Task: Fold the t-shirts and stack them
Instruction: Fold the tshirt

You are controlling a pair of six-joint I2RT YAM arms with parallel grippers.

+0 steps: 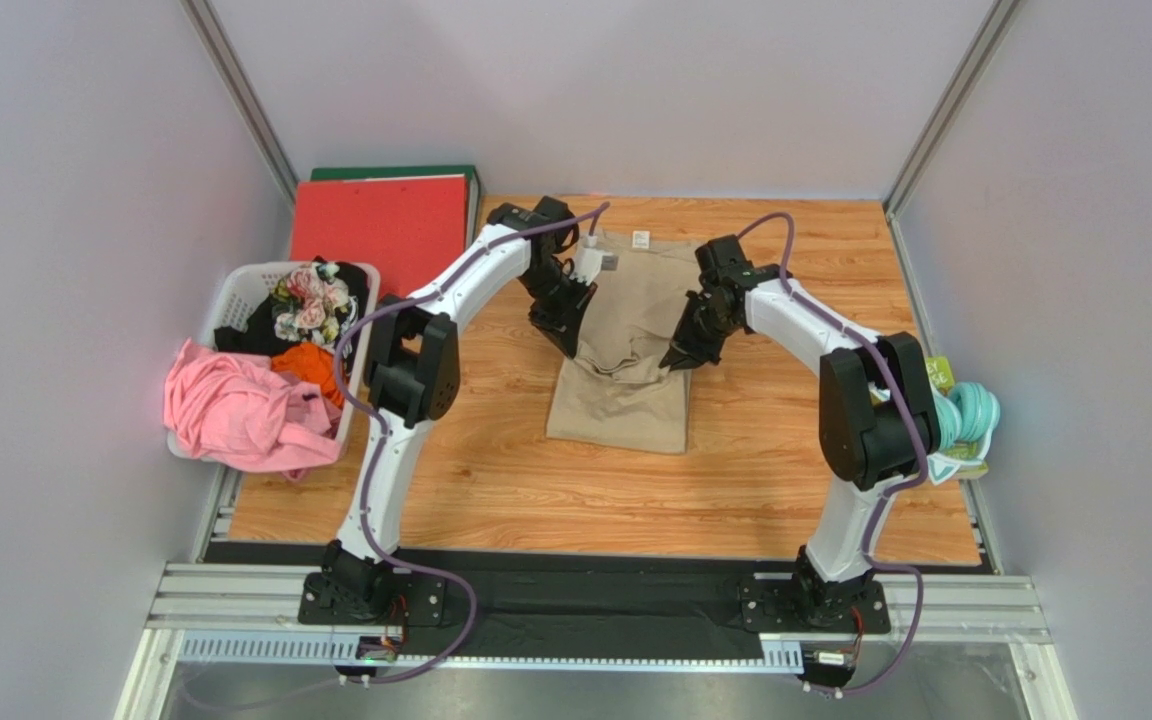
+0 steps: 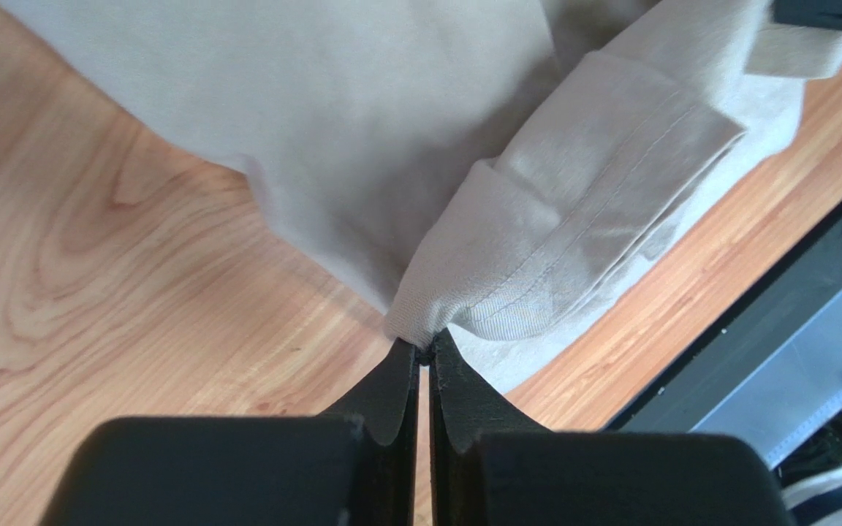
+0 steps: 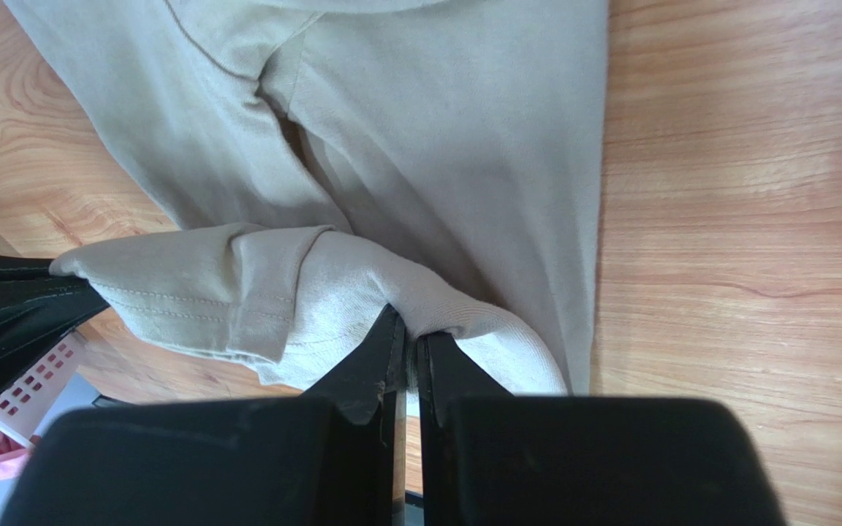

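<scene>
Tee: the tan t-shirt (image 1: 620, 398) lies mid-counter (image 1: 492, 480); its near part is flat, its middle bunched and lifted between both hands.
Left hand (image 2: 423, 356): clenched on a stitched hem fold at the tee's left side.
Right hand (image 3: 409, 342): clenched on a bunched fold at its right side.
Doing it well: likely best to keep both pinches level, move them together with the cloth taut, and let go only once the edges meet.
Right edge: teal cloth (image 1: 970, 420), well apart from the tee.
Left: laundry basket (image 1: 244, 285) with a pink garment (image 1: 237, 408) spilling over, close to the left arm's elbow; a wide swing could snag it.
Far left: red binder (image 1: 379, 225), beside the left forearm.
</scene>
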